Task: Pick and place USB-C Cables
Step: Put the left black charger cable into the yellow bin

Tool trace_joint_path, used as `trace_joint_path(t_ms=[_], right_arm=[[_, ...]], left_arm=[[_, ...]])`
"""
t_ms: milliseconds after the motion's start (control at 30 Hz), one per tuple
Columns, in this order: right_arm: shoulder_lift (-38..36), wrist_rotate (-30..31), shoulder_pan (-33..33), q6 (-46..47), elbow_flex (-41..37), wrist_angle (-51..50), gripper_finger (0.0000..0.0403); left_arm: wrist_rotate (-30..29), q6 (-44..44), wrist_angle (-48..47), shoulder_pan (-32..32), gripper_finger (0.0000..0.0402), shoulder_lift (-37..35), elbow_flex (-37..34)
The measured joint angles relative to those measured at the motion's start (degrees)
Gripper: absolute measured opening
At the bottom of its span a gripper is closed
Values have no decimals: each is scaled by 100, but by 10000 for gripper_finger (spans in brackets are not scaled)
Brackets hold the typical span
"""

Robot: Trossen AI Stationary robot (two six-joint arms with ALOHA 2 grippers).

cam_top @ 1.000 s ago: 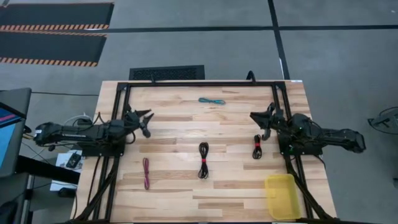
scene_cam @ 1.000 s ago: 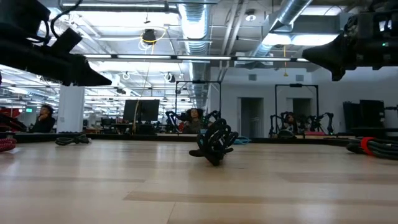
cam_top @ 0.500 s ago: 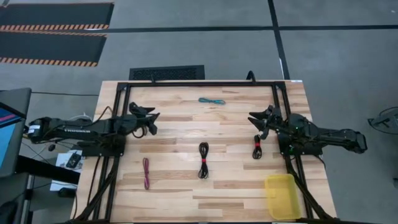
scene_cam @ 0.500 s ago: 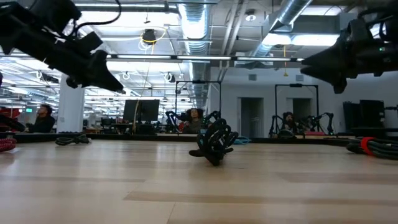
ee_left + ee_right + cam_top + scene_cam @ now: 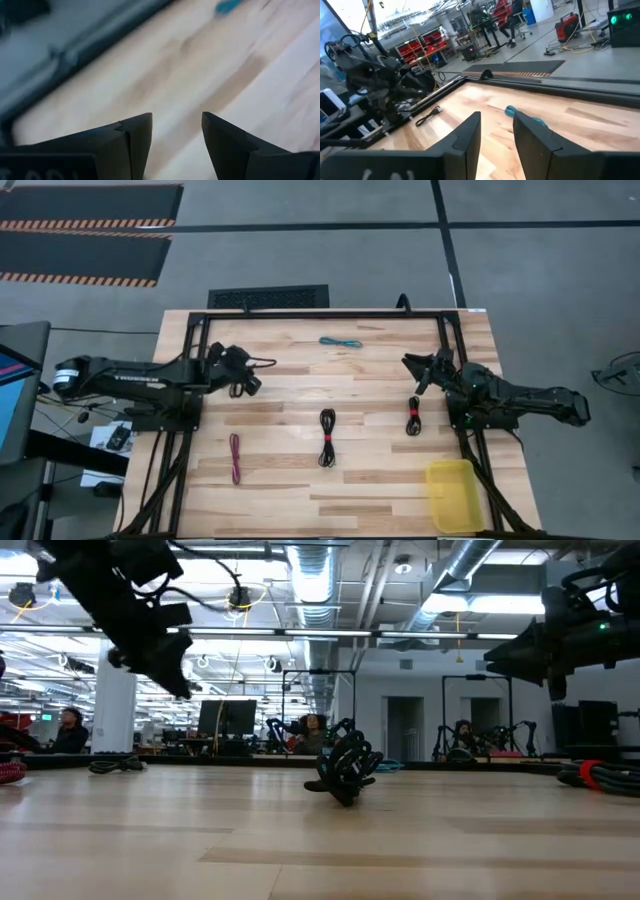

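**Both arms reaching in, no cable picked up yet**

The job looks to be at its opening step: all five cables lie loose on the wooden table [image 5: 380,380] and neither gripper holds anything. The teal cable [image 5: 340,342] lies at the far edge, about mid-table. One black cable with a red band [image 5: 327,437] lies in the middle, the other black and red cable [image 5: 412,416] to its right, the dark red cable [image 5: 235,457] at near left, and a further black one by the left arm. A yellow bin [image 5: 452,496] sits at the near right corner, likely the drop spot.

The left arm stretches in from the left edge, its left gripper [image 5: 246,383] raised above the boards and close to the black cable there. Its fingers [image 5: 135,135] stand apart with bare wood between them, and a blur of teal shows far ahead in its wrist view.

The right arm reaches in from the right side, with the right gripper [image 5: 420,373] held above the table just beyond the far end of the right-hand black and red cable. Its fingers [image 5: 470,135] are also apart, and its wrist view looks toward the teal cable.

Next, I judge, a gripper must settle over a chosen cable, drop to the boards with fingers astride the thin bundle, and close.
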Motion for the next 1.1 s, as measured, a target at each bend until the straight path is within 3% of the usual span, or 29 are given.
trace_joint_path(t_ms=[167,400,867,1100], right_arm=[[0,-4,0,195,0,-32,128],[0,-17,159,365,2,-85,128],[0,20,258,363,0,-87,127],[0,28,258,347,-2,-87,127]], left_arm=[[649,-1048,-1232,40,165,325,252],[1111,-1607,-1559,194,165,856,57],[952,-910,-1540,971,165,1399,55],[1013,-760,-1347,1039,165,1658,55]])
